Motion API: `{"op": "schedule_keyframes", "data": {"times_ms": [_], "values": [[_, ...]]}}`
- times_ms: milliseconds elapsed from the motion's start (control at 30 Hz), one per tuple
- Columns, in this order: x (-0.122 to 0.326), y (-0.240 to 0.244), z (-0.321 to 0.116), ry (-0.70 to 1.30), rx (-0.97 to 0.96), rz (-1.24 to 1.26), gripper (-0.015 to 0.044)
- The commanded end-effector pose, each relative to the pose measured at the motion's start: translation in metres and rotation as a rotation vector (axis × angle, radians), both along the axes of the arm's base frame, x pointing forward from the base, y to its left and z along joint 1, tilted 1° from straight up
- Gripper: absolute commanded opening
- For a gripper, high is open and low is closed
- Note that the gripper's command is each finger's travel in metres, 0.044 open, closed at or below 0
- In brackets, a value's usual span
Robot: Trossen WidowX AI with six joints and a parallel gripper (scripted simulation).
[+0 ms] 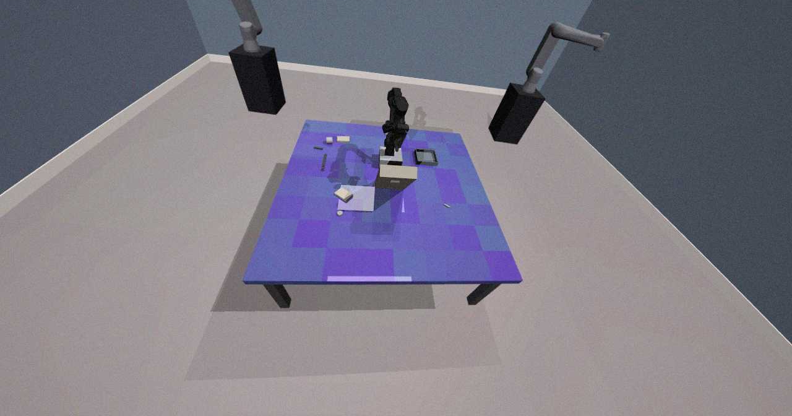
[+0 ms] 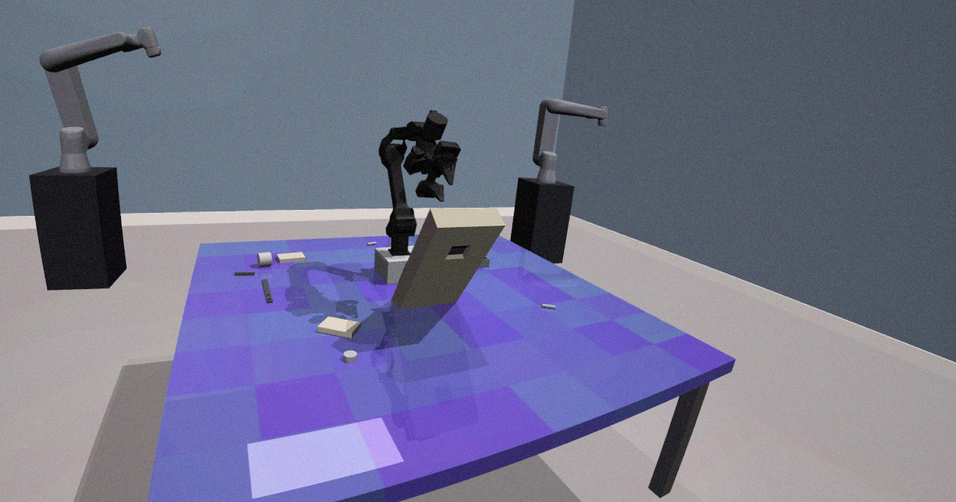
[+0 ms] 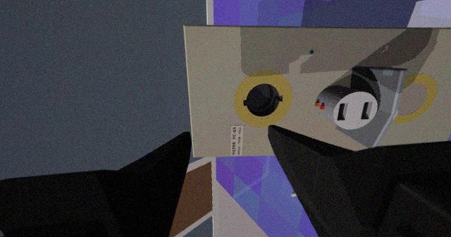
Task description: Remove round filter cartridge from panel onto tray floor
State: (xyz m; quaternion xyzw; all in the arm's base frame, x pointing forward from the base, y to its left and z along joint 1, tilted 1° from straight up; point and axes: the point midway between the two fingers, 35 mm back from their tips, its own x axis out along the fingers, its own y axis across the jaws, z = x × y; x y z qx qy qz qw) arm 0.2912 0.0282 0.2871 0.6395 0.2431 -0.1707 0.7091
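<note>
The tilted beige service panel [image 1: 397, 171] [image 2: 431, 284] [image 3: 211, 61] shows its face in the wrist view, with an empty dark round socket [image 3: 262, 99] inside a yellow ring. The pale round cartridge [image 3: 355, 118] is out of the socket, in front of the panel face, to the right of the socket. Its two slots face the camera, and small red tabs show on its side. Whether it rests on anything is unclear. My gripper [image 2: 445, 188] [image 3: 229, 134] is open and empty above the panel; the cartridge is outside its fingers. The dark-rimmed tray [image 1: 426, 164] lies beside the arm base.
A clear angled cover [image 3: 391, 89] stands off the panel face just behind the cartridge in the wrist view. A second yellow ring [image 3: 430, 87] is farther right. A cream block [image 1: 343, 193] [image 2: 338, 326] and a small round piece [image 1: 340, 213] [image 2: 350, 355] lie on the table.
</note>
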Motion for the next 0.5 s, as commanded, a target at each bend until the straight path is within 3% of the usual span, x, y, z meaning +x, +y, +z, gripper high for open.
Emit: {"op": "schedule_keyframes", "data": {"times_ms": [0, 100, 467], "values": [[-0.002, 0.0, 0.019, 0.005, -0.001, -0.003, 0.0382], [-0.004, 0.0, 0.005, 0.039, -0.126, 0.085, 0.0305], [-0.033, -0.002, -0.088, 0.247, -0.917, 0.887, 0.0305]]}}
